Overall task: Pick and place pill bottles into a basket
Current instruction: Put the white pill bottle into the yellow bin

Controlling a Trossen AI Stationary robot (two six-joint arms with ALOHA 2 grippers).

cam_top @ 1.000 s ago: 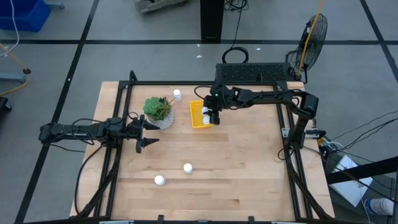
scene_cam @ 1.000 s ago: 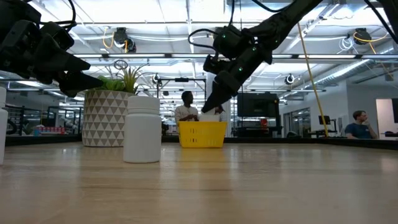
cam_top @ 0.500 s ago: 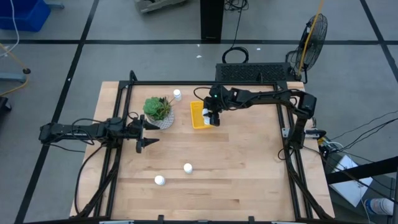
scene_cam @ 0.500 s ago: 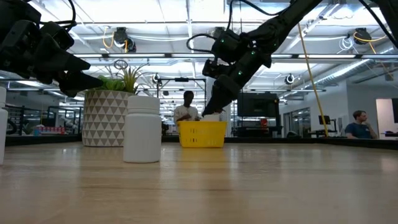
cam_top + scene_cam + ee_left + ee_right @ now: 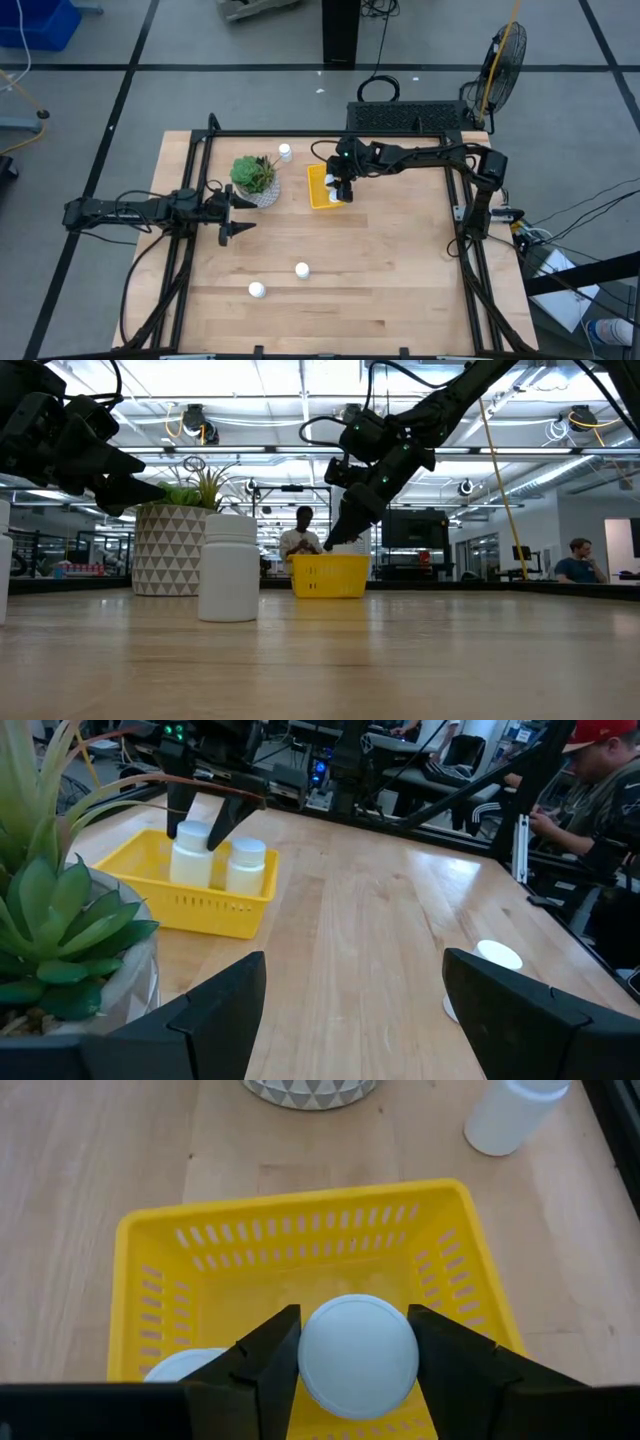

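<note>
The yellow basket (image 5: 320, 187) stands at the table's far middle, next to the succulent's pot (image 5: 256, 180). My right gripper (image 5: 340, 187) reaches down into the basket, shut on a white pill bottle (image 5: 358, 1355). A second bottle (image 5: 246, 866) stands in the basket beside it. Three more bottles stand on the table: one behind the plant (image 5: 285, 152) and two near the front (image 5: 302, 269) (image 5: 257, 289). My left gripper (image 5: 238, 216) hangs open and empty at the table's left, near the pot. My right gripper pinches the pill bottle by its upper part, at the cap (image 5: 330, 1365), between its two fingers (image 5: 176, 815). The fingers come from above, slanting down from the table's right. The bottle stands upright inside the basket; whether its base rests on the basket's floor I cannot tell.
The succulent in its patterned pot (image 5: 170, 550) stands left of the basket. The black frame rails (image 5: 190, 250) run along the table's sides. People sit in the room beyond the table (image 5: 590, 810). Bare wood lies at the table's right and near parts (image 5: 400, 270).
My right gripper has gone a little down with the bottle. The bottle, which showed above the basket's rim in the low view, now sits lower, its top still above the rim.
</note>
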